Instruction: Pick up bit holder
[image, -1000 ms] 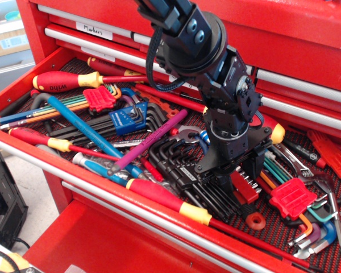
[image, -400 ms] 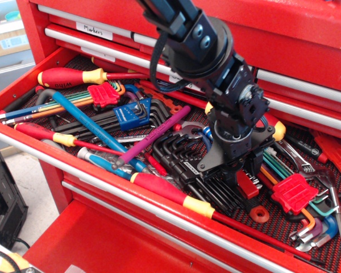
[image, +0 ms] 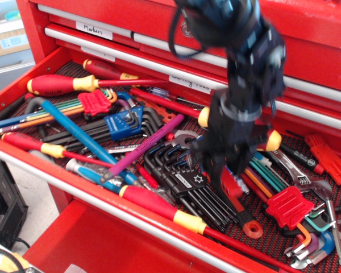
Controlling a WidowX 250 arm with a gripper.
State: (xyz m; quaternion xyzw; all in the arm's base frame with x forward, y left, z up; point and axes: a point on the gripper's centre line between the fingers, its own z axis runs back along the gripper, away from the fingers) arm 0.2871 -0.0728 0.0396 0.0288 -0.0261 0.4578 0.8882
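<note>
My gripper (image: 226, 173) hangs over the middle right of the open red drawer (image: 23, 85) and is blurred by motion. Its black fingers (image: 213, 168) stand close on either side of a small red bar, the bit holder (image: 228, 185), which shows just below and between them. The bar's bits are too blurred to make out. The jaws look shut on the bit holder, a little above the black hex keys (image: 184, 182). The arm hides the drawer behind it.
A red clip of coloured hex keys (image: 95, 102) lies at the left, with another (image: 288, 206) at the right. A fat red screwdriver with a yellow collar (image: 57, 85), a blue hex key holder (image: 120, 122), a long red-and-yellow screwdriver (image: 159, 207) and a red ring-ended tool (image: 252, 228) crowd the drawer.
The gripper has risen and swung slightly left, with the red bar between its fingers. The arm is now blurred. The tools in the drawer have shifted a little.
</note>
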